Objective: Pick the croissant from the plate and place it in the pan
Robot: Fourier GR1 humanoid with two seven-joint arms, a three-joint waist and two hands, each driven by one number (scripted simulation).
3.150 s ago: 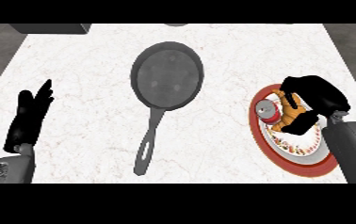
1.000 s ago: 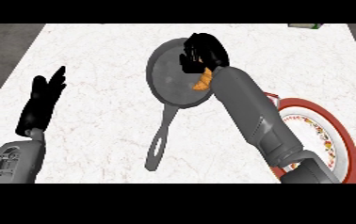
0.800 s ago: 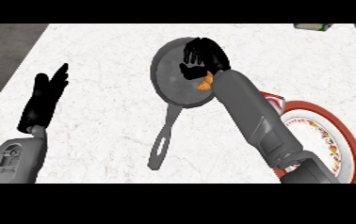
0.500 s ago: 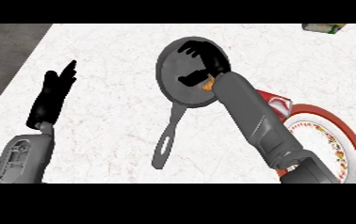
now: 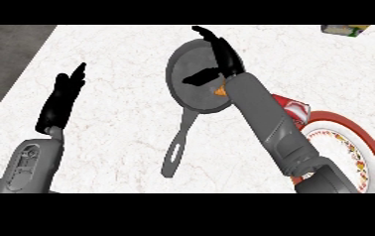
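One croissant (image 5: 219, 90), a sliver showing, lies in the pan (image 5: 192, 81) beneath the right hand (image 5: 219, 61), whose fingers are spread. Light and flaky, it likely wants cradling at its middle. Left of the pan, the left hand (image 5: 62, 98) rests open.

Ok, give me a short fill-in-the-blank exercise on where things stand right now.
1. The croissant lies in the ____.
2. The right hand above the pan has its fingers ____.
3. The red-rimmed plate sits to the pan's ____.
4. The left hand holds ____.

Missing words: pan; open; right; nothing
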